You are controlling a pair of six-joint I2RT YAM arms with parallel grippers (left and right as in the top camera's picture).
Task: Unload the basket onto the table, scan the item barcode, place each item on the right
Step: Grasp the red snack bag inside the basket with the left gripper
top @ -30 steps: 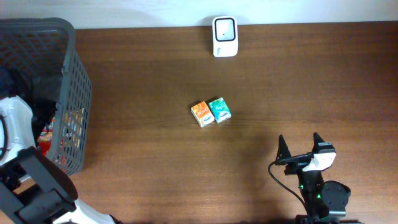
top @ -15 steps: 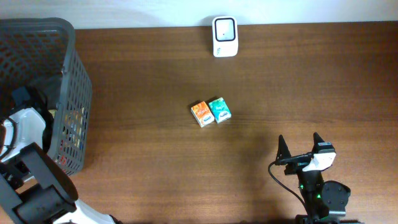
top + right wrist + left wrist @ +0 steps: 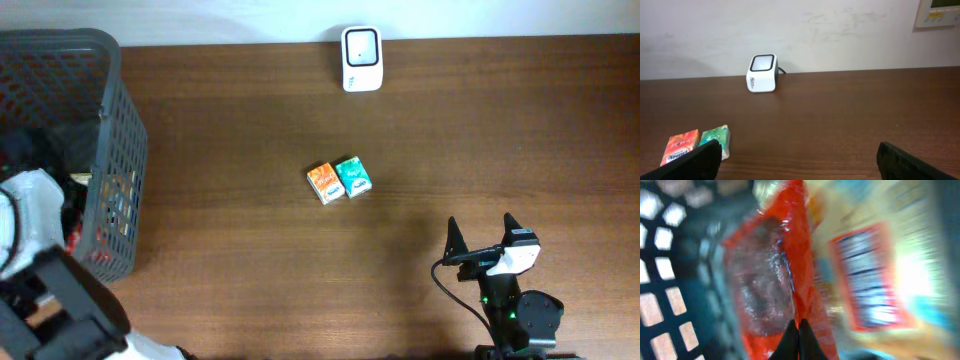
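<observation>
In the left wrist view my left gripper (image 3: 799,330) is down inside the basket, its two dark fingertips shut together on a fold of a red shiny packet (image 3: 765,280). The picture is blurred by motion. A yellowish pack with a red-framed printed label (image 3: 865,280) lies beside the red packet. From overhead, only the white left arm (image 3: 30,205) shows over the basket (image 3: 122,120); its fingers are hidden. The white barcode scanner (image 3: 361,58) (image 3: 761,73) stands at the table's far edge. My right gripper (image 3: 481,228) (image 3: 797,160) rests open at the near right, holding nothing.
An orange carton (image 3: 323,183) (image 3: 679,146) and a green carton (image 3: 353,176) (image 3: 716,138) lie side by side mid-table. The dark grey mesh basket fills the far left, its wall (image 3: 660,255) close to my left fingers. A wall rises behind the scanner.
My left gripper has shut, from wide open, on the red packet, and the left arm has shifted within the basket. The right arm and the cartons have not moved.
</observation>
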